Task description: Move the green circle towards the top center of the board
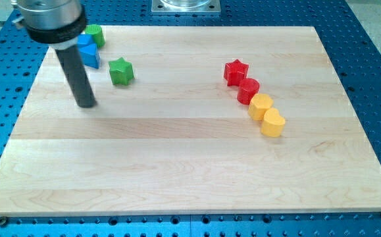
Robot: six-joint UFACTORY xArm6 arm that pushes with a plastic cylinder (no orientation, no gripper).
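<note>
The green circle (96, 34) lies near the board's top left corner, partly hidden behind the arm's grey collar. Blue blocks (89, 52) touch it on its lower left side; their shapes are partly hidden. A green star (121, 71) lies to the right of them. My tip (87, 104) rests on the board below the blue blocks and to the lower left of the green star, apart from all blocks.
On the right half lies a diagonal row: a red star (236, 71), a red circle (248, 90), a yellow block (260, 105) and a yellow heart (273, 122). The wooden board (190, 171) sits on a blue perforated table. A metal mount (185, 6) stands beyond the top edge.
</note>
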